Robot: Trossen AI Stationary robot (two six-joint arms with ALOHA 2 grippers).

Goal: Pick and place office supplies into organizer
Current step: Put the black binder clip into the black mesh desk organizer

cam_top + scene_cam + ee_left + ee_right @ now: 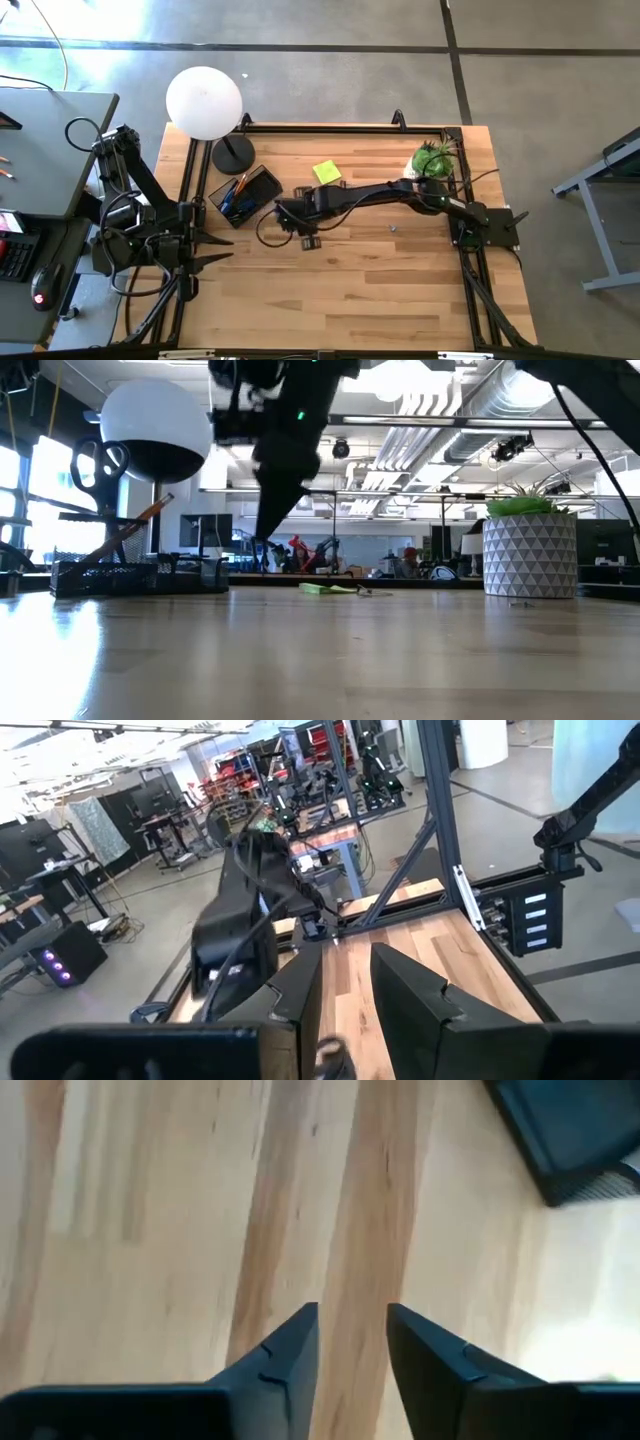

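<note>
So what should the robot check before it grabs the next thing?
1. Right gripper empty: ok, fingers apart with only bare table between them.
2. Right gripper close to the organizer: ok, it hangs just beside it.
3. Yellow sticky notes free to pick: ok, lying alone on the wood.
4. Room left in the organizer: cannot tell, pencils and scissors already fill part.
5. Left gripper out of the way: ok, parked at the table's left edge, open.
</note>
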